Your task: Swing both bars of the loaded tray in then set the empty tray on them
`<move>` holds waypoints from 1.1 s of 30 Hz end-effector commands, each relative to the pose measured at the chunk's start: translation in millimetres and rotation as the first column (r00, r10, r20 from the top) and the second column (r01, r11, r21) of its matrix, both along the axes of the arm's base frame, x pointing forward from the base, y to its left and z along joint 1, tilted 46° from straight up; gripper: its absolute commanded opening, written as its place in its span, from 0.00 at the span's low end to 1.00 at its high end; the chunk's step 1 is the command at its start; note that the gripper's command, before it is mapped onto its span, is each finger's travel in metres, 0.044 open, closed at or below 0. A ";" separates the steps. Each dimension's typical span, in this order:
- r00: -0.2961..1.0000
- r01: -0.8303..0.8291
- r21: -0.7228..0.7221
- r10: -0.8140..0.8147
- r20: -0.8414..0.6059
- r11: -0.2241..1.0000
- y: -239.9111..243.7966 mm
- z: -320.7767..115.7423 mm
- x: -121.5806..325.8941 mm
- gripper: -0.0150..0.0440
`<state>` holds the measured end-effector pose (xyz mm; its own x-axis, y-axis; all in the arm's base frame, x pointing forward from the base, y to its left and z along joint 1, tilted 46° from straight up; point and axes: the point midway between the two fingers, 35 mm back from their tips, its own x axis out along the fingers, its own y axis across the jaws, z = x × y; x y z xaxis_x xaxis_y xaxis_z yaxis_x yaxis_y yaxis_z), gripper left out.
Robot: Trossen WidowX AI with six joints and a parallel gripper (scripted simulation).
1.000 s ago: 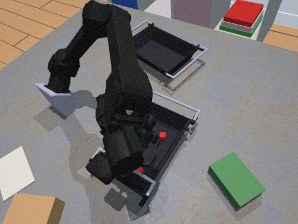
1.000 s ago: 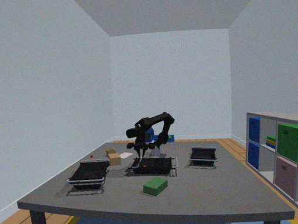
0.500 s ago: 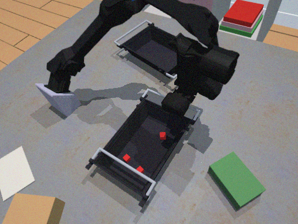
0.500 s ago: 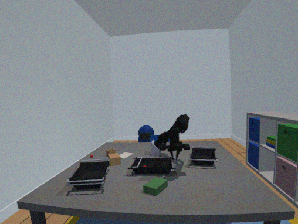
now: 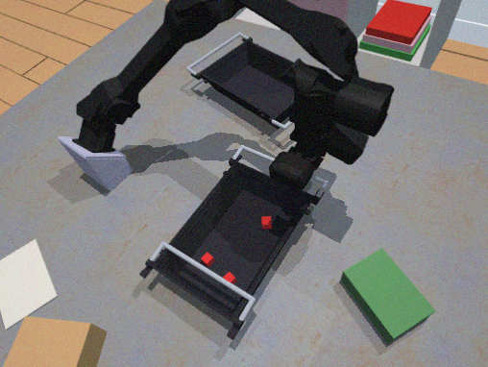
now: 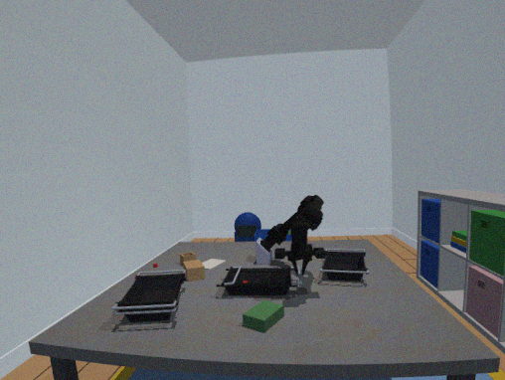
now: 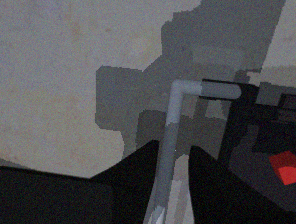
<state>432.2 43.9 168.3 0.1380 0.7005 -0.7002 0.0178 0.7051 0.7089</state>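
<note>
The loaded tray [image 5: 207, 216] [image 6: 263, 289] stands mid-table with several red blocks [image 5: 266, 222] [image 7: 286, 169] inside. Its near bar [image 5: 207, 271] lies swung in across the top. Its far bar [image 5: 259, 156] [image 7: 171, 117] is swung out past the far end. My gripper [image 6: 300, 273] [image 7: 173, 150] is slightly open at this far bar, which runs between the fingertips in the wrist view with a gap beside it; the arm hides the fingertips in the top view. An empty tray [image 5: 259, 88] [image 6: 344, 264] lies behind, its bars out, partly hidden by the arm in the top view.
A third black tray [image 6: 153, 290] stands at the left in the exterior view. A green block [image 5: 386, 295] [image 6: 263, 315] lies beside the loaded tray. A tan box [image 5: 53, 343] [image 6: 194, 270], a white sheet [image 5: 26, 283] and the pale arm base [image 5: 103, 168] are also there.
</note>
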 end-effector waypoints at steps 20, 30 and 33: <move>1.000 -0.003 0.004 0.003 -0.007 1.000 8.0 -22.5 -0.2 0.40; 1.000 -0.003 0.003 0.003 -0.008 1.000 -18.2 -31.8 -2.5 0.40; 1.000 -0.003 0.002 0.003 -0.008 1.000 -22.7 -36.5 -2.6 0.40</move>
<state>427.9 31.4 148.5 0.1404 0.7136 -0.6864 0.0083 0.6924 0.7215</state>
